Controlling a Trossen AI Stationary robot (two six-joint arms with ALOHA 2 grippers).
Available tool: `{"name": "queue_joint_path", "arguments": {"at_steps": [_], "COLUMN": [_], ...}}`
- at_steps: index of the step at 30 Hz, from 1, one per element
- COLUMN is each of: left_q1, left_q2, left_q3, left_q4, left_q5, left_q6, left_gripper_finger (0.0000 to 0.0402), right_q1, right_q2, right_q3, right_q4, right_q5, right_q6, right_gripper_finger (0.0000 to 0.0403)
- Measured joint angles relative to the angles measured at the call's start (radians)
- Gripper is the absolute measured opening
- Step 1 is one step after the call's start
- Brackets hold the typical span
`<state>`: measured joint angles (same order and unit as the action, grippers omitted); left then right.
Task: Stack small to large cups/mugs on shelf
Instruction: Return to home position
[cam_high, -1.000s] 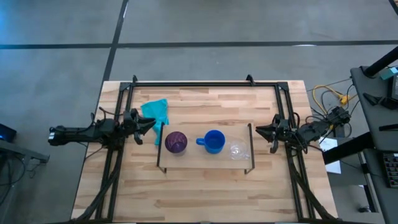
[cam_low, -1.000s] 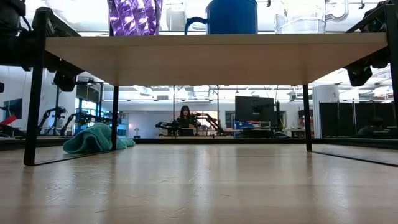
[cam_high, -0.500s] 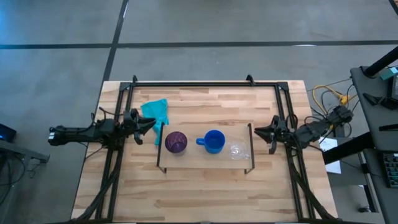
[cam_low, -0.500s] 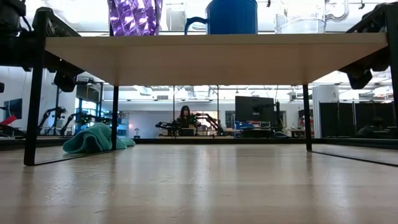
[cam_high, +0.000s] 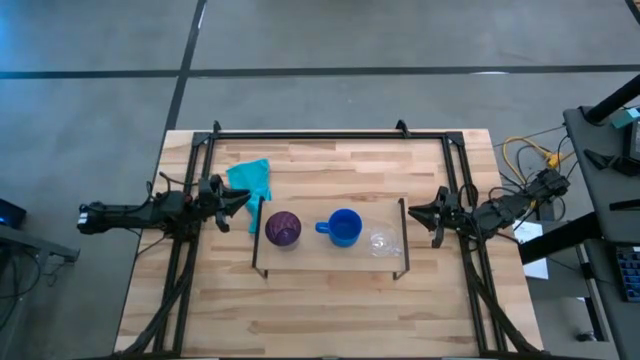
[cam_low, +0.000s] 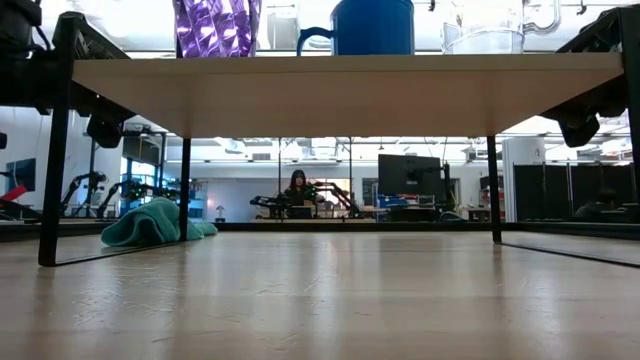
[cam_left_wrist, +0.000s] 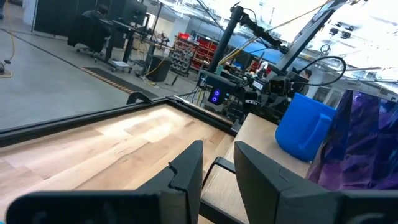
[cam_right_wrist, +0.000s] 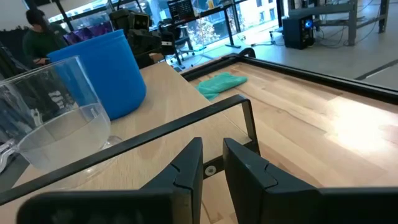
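High view gives us the row from left to right. The left gripper (cam_high: 240, 203) hangs just off the left end of the shelf (cam_high: 320, 258), its jaws narrow and holding nothing, with the teal cloth (cam_high: 250, 180) just beside it. On the shelf stand the purple cup (cam_high: 283, 230), the blue mug (cam_high: 344, 228) and the clear glass cup (cam_high: 380, 241), apart from one another, the glass nearest the right end. The right gripper (cam_high: 420, 212) hangs just off that end, jaws likewise narrow and empty.

We judge the placing done, so the risk lies in pulling away. A left arm that swings inward could strike the wire leg or the purple cup and shake the whole board. It could also snag the cloth. On the right, the glass sits close to the board's edge, and a nudge to that leg might tip it off. Backing straight out seems safest to us.
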<state>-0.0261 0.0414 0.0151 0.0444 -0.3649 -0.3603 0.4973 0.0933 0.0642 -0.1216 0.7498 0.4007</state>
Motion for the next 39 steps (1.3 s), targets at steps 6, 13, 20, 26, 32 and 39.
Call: {"name": "queue_joint_path", "arguments": {"at_steps": [6,13,20,26,32,39], "left_q1": [0.000,0.000,0.000,0.000,0.000,0.000], "left_q2": [0.000,0.000,0.000,0.000,0.000,0.000], "left_q3": [0.000,0.000,0.000,0.000,0.000,0.000], "left_q4": [0.000,0.000,0.000,0.000,0.000,0.000], "left_q5": [0.000,0.000,0.000,0.000,0.000,0.000], "left_q6": [0.000,0.000,0.001,0.001,0.001,0.001], "left_gripper_finger": [0.0077,0.0077,0.0077,0.0077,0.0077,0.0077], "right_q1": [0.000,0.000,0.000,0.000,0.000,0.000], "right_q2": [0.000,0.000,0.000,0.000,-0.002,-0.053], "right_q3": [0.000,0.000,0.000,0.000,0.000,0.001], "right_q4": [0.000,0.000,0.000,0.000,0.000,0.000], "right_q5": [0.002,0.002,0.002,0.002,0.002,0.002], "right_q6": [-0.007,-0.007,-0.007,-0.008,-0.008,-0.017], "right_gripper_finger": [0.0059,0.0059,0.0059,0.0059,0.0059,0.0059]}}
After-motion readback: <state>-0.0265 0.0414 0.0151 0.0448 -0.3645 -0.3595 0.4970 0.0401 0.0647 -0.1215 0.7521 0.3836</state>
